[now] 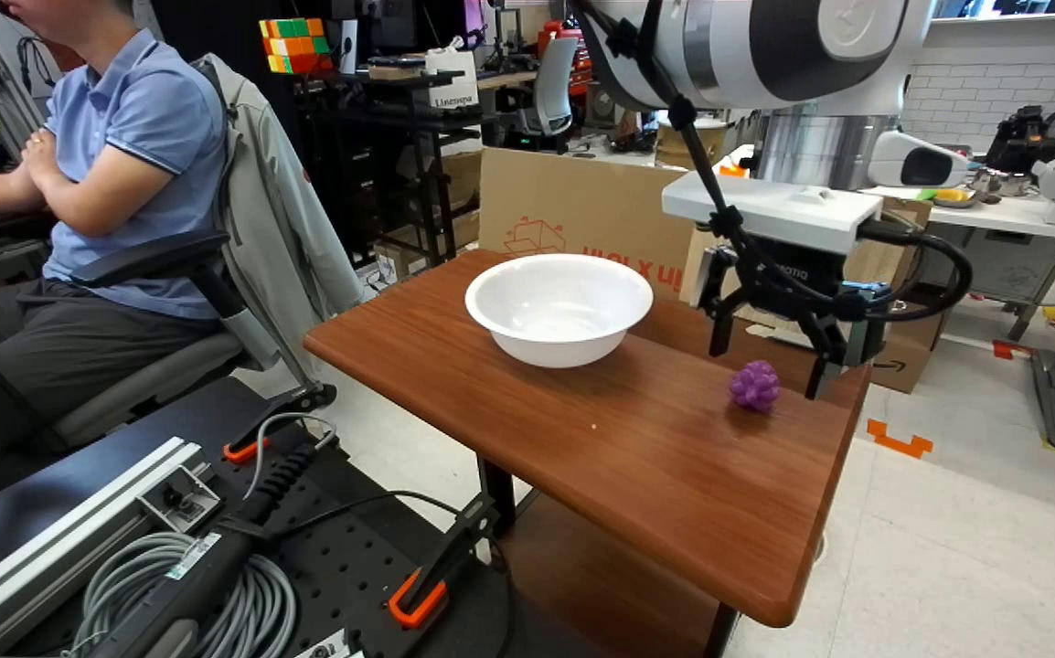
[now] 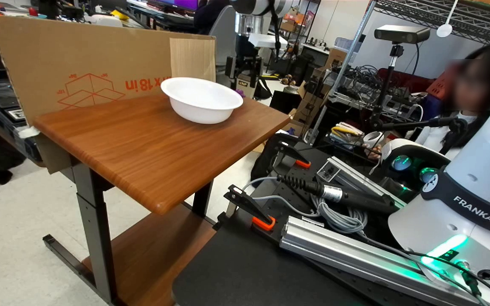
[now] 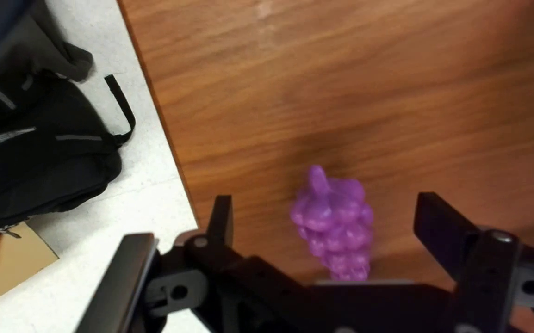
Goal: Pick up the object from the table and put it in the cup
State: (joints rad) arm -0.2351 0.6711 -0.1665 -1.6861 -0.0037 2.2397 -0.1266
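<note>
The purple item (image 3: 334,222), shaped like a bunch of grapes, lies on the desk (image 1: 619,466), below the hand (image 1: 767,367). In the wrist view it appears between the two fingers (image 3: 222,217), at about the middle of their gap. Its long axis, from the stem to the narrow end, runs across the line on which the fingers would come together; so, in my judgement, they can take it by its narrow width with little turning of the wrist. The fingers are spread wide, and the hand has hold of nothing. How much height there is between the fingertips and the item, I cannot tell surely, since in an exterior view the white bowl (image 2: 204,113) hides most of it.

This bowl stands upright on the same desk, clearly apart from the item. The edge of the desk is near the item, and past it, in the wrist view, there is a black backpack (image 3: 45,148). A cardboard sheet (image 2: 100,55) stands behind the desk. I believe this is the approach; the next move calls for going straight down, then closing. For the carrying, the item should be lifted above the bowl's rim first.
</note>
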